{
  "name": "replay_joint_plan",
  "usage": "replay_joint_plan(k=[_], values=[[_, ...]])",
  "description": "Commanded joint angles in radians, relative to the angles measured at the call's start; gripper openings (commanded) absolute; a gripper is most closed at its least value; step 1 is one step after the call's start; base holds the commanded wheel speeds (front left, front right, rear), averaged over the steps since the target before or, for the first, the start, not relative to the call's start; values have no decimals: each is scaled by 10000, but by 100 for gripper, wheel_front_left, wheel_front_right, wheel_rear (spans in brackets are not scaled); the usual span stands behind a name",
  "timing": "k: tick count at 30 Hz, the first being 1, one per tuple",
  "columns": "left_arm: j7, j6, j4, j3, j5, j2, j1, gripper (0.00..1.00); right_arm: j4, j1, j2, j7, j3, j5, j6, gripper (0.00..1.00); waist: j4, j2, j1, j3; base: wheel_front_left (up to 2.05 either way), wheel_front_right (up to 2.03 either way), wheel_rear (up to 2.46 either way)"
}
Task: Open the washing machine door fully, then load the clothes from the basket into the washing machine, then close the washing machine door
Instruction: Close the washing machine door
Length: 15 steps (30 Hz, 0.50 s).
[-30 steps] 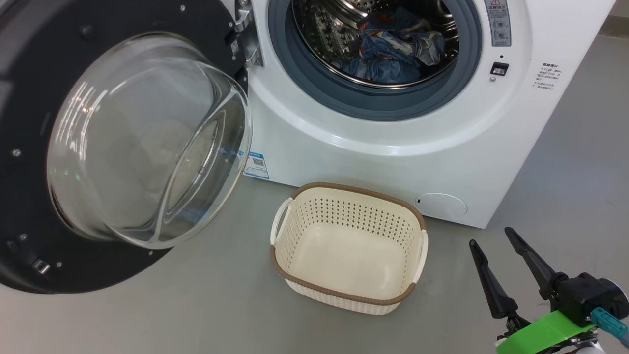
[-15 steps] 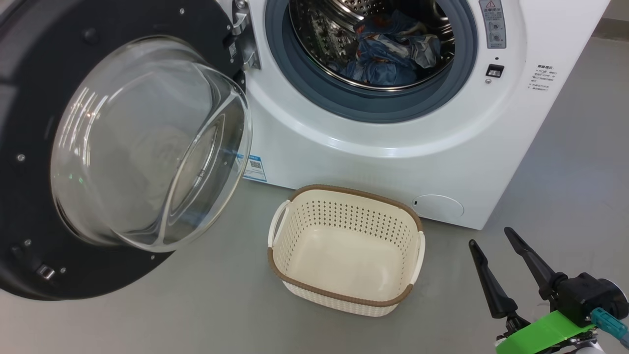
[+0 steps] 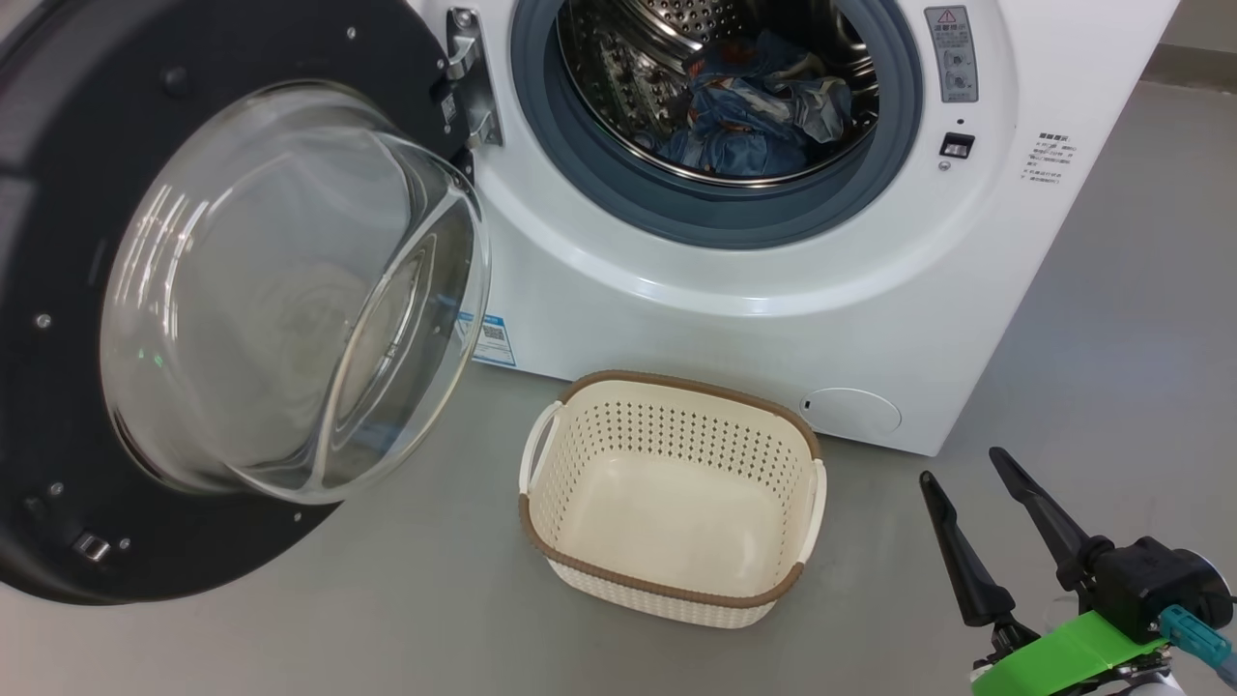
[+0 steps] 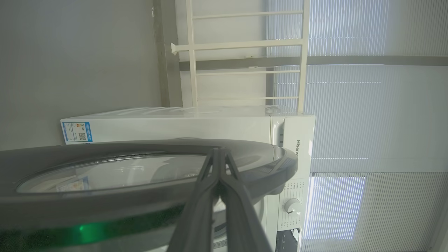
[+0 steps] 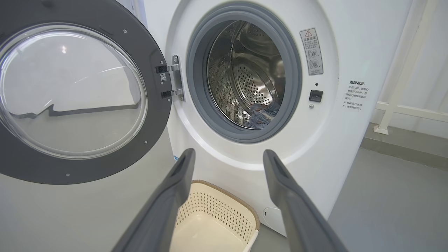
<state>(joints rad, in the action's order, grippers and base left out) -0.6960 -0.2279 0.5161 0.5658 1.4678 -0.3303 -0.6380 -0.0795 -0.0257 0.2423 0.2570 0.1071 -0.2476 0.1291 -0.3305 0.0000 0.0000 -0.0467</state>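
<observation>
The washing machine (image 3: 773, 319) stands with its washing machine door (image 3: 58, 193) swung open to the left, glass bowl bulging toward me. The clothes (image 3: 754, 106), a blue printed bundle, lie inside the steel drum, and a bit of them (image 5: 260, 115) shows in the right wrist view. On the floor in front sits the basket (image 3: 667, 503), cream with a brown rim, with nothing in it. My right gripper (image 3: 961, 464) hovers open to the right of the basket, holding nothing. My left gripper (image 4: 218, 150) is shut, its fingers lying across the door's (image 4: 70, 150) black outer rim; whether they touch it I cannot tell.
Grey floor (image 3: 1140, 290) stretches to the right of the machine. A white railing (image 5: 402, 108) stands behind it on the right. In the left wrist view a white frame (image 4: 245, 45) and window blinds (image 4: 367, 105) rise behind the machine.
The head camera has shifted, sliding the whole picture a little left and down. The door has swung slightly; basket, clothes and right gripper keep their places.
</observation>
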Motion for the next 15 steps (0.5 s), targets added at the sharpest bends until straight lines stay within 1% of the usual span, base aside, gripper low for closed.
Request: replay_joint_plan(k=[1,15], values=[[-245,-75,-229,-90,-25,-218,89,0,224,-223,65,48,163,-3,16,100,14,0,0,9,0,0,0],[-427,-319,-675,-273,-138,-80,329,0,230,-201,-6,48,149,7,16,100,155,0,0,28,0,0,0]])
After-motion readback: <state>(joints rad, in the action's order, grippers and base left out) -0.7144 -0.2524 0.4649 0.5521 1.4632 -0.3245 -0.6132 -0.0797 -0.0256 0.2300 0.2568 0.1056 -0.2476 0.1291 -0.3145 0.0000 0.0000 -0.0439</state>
